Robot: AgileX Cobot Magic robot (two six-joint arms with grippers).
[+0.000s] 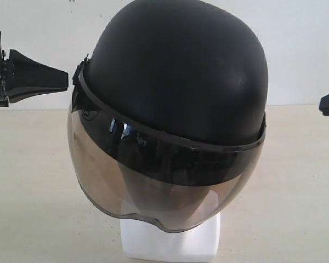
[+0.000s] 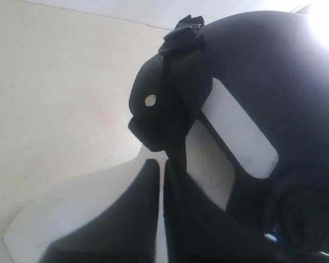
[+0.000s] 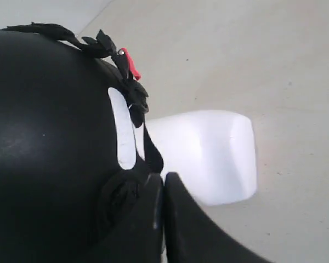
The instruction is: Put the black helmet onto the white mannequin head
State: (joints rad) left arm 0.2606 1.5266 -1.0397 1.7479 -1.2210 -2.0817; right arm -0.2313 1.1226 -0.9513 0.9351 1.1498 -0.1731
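Observation:
The black helmet (image 1: 175, 71) sits over the white mannequin head, its smoky visor (image 1: 153, 175) covering the face. Only the white neck base (image 1: 170, 241) shows below it. My left gripper (image 1: 66, 79) hovers at the helmet's left side, just short of the visor hinge, jaws shut and empty. In the left wrist view the left gripper (image 2: 162, 164) points at the padded ear flap and chin strap (image 2: 178, 148) of the helmet (image 2: 274, 82). My right gripper (image 1: 322, 103) stands off to the right, shut. The right wrist view has the right gripper (image 3: 164, 178) beside the helmet (image 3: 44, 137) and neck base (image 3: 208, 153).
The head stands on a pale beige table (image 1: 33, 192) with a white wall behind. A strap buckle with a small red tab (image 3: 132, 64) hangs at the helmet's rim.

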